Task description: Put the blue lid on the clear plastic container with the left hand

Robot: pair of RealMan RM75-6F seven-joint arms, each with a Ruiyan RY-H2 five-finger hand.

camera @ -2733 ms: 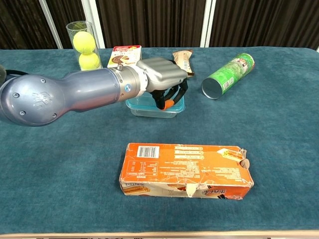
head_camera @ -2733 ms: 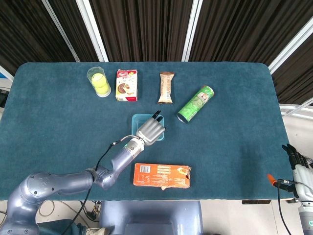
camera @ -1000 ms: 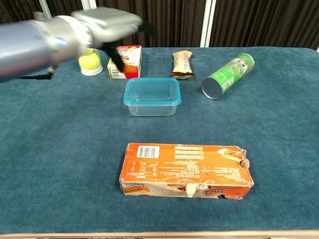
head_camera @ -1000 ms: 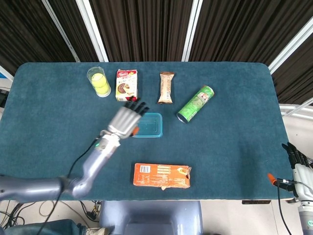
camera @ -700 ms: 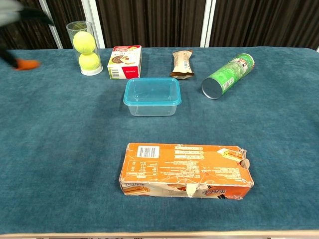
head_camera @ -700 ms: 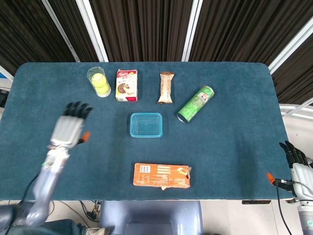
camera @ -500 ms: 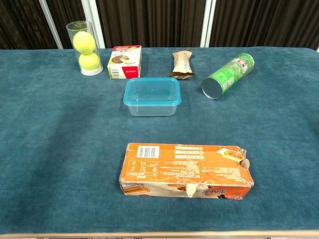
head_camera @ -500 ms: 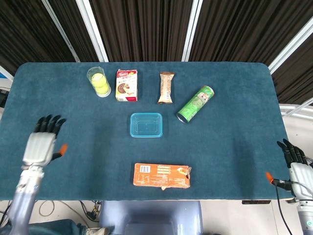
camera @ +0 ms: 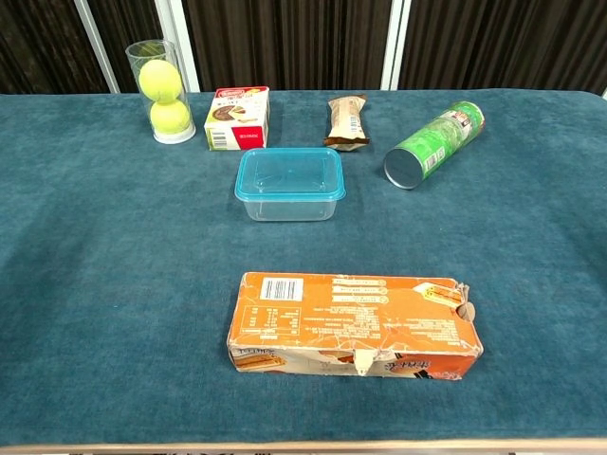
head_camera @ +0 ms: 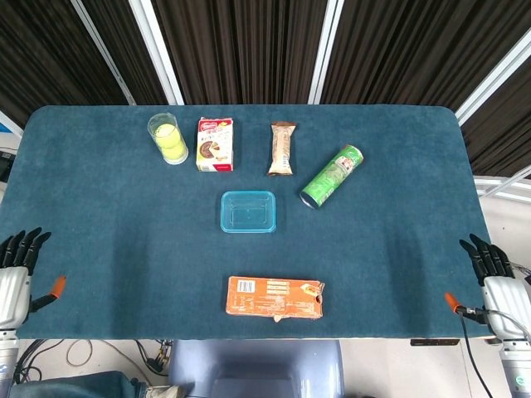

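Teal table (head_camera: pixel 99 207) with the blue lid (camera: pixel 289 172) seated on the clear plastic container (camera: pixel 289 203) mid-surface; left hand (head_camera: pixel 15 286) and right hand (head_camera: pixel 498 286), fingers spread and empty, are parked off the near corners, so a half-latched rim could go unnoticed

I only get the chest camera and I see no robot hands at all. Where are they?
Observer: The left hand sits at the table's near-left corner, fingers spread, holding nothing.
Operator: And the other one?
Observer: The right hand is at the near-right corner, also empty.
Operator: Is the blue lid properly on?
Observer: From above, the blue lid covers the clear plastic container squarely.
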